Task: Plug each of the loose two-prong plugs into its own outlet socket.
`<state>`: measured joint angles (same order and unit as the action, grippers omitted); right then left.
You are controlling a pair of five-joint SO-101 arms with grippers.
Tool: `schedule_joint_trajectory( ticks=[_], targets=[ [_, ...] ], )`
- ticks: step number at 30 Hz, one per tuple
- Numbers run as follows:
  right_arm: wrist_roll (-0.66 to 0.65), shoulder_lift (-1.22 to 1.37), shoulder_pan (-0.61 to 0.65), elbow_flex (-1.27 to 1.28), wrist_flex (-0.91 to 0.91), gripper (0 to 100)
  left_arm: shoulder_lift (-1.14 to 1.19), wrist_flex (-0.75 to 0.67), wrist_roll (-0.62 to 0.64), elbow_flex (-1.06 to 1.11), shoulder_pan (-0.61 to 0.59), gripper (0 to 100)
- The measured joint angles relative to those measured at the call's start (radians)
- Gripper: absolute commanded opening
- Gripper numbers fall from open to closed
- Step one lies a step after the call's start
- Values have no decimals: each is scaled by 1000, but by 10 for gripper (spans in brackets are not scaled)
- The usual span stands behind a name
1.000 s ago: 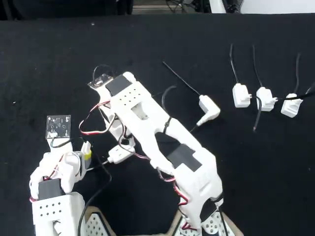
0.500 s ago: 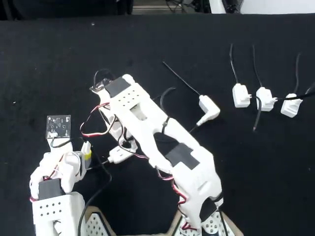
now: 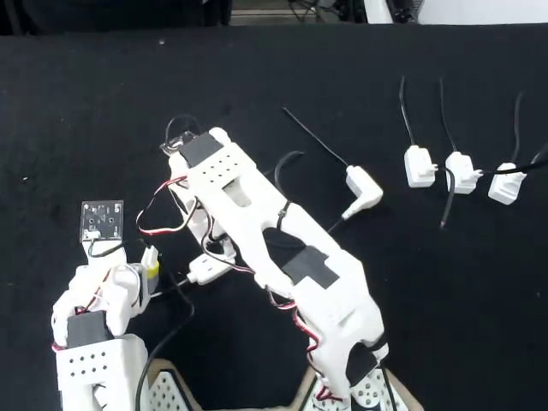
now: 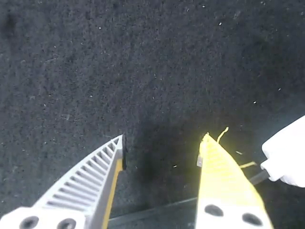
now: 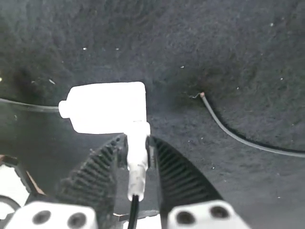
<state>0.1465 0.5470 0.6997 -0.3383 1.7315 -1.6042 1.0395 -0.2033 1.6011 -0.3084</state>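
Right gripper (image 5: pixel 137 141) is pinched tight on the thin stem of the white plug (image 5: pixel 107 109). In the high view it sits left of centre, lying slanted from lower-left to upper-right. The right wrist view shows the grip itself, but from above the right arm (image 3: pixel 257 223) hides it. Left gripper (image 4: pixel 162 143) is spread wide, holding nothing.

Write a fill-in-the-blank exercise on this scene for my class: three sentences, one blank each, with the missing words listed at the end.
1. The right hand is shut on a ____ plug.
2. The left hand is ____ and holds nothing.
3. The table is covered in ____ cloth.

Missing words: white; open; black.
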Motion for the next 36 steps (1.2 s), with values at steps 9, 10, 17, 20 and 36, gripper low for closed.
schedule_joint_trajectory(
  ticks=[9, 10, 17, 20, 36],
  targets=[
    [35, 2, 9, -9, 0, 11, 0, 0, 0, 0, 0, 256],
    [35, 2, 15, -9, 0, 11, 0, 0, 0, 0, 0, 256],
    [34, 5, 26, -9, 0, 11, 0, 0, -6, 0, 0, 256],
    [23, 5, 26, -2, 0, 11, 0, 0, -8, 0, 0, 256],
    [-64, 14, 34, 61, -86, 11, 0, 0, -9, 0, 0, 256]
  ],
)
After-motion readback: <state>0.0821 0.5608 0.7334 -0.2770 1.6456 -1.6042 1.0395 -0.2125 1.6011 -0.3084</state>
